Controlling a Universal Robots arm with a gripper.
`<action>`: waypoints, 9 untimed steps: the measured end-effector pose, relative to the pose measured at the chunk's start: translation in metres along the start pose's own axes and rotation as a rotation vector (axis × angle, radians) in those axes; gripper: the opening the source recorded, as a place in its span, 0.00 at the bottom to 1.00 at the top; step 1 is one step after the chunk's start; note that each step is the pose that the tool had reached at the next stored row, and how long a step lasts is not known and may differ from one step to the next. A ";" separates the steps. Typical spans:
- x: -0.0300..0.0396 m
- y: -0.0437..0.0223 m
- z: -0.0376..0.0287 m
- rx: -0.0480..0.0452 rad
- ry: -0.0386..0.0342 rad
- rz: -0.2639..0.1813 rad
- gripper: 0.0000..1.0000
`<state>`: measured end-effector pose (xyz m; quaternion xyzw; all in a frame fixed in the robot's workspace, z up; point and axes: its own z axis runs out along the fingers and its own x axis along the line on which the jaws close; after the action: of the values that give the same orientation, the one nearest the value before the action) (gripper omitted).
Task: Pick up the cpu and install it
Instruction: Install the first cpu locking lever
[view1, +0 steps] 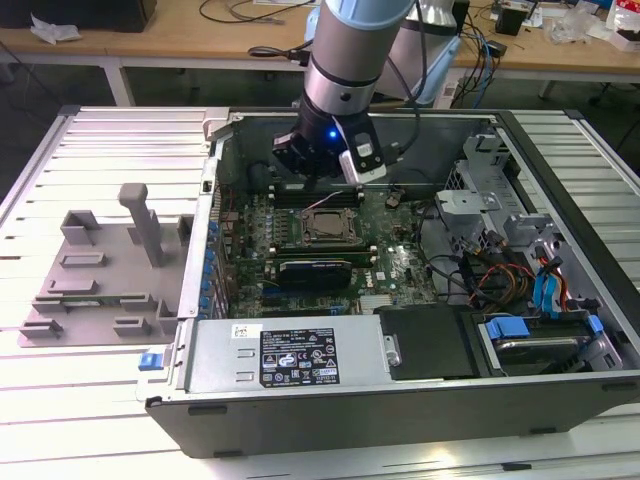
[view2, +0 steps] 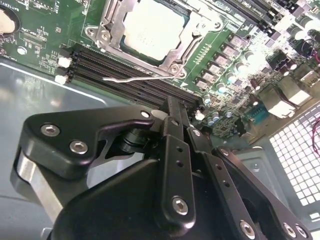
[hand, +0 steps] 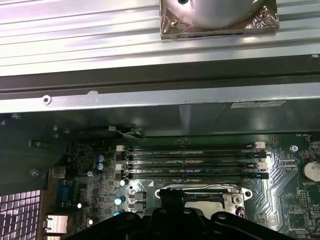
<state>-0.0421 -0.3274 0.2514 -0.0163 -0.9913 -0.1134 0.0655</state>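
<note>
**Cpu (view2: 152, 30) seated, gripper (view2: 174, 102) empty**

In the first wrist view the gripper's dark body cuts off most of the cpu. The second wrist view shows it whole, lying flat inside the socket frame (view2: 111, 25) with its metal top up (square, so no long axis). Memory slots (view2: 125, 75) run between cpu and gripper, whose fingers are closed together on nothing.
</note>
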 end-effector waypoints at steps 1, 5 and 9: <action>-0.0018 0.0000 -0.0002 0.0001 0.0033 0.001 0.11; -0.0028 0.0001 -0.0003 0.0001 0.0047 0.002 0.11; -0.0030 0.0001 -0.0002 -0.0001 0.0040 0.005 0.11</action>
<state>-0.0391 -0.3274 0.2512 -0.0184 -0.9911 -0.1133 0.0677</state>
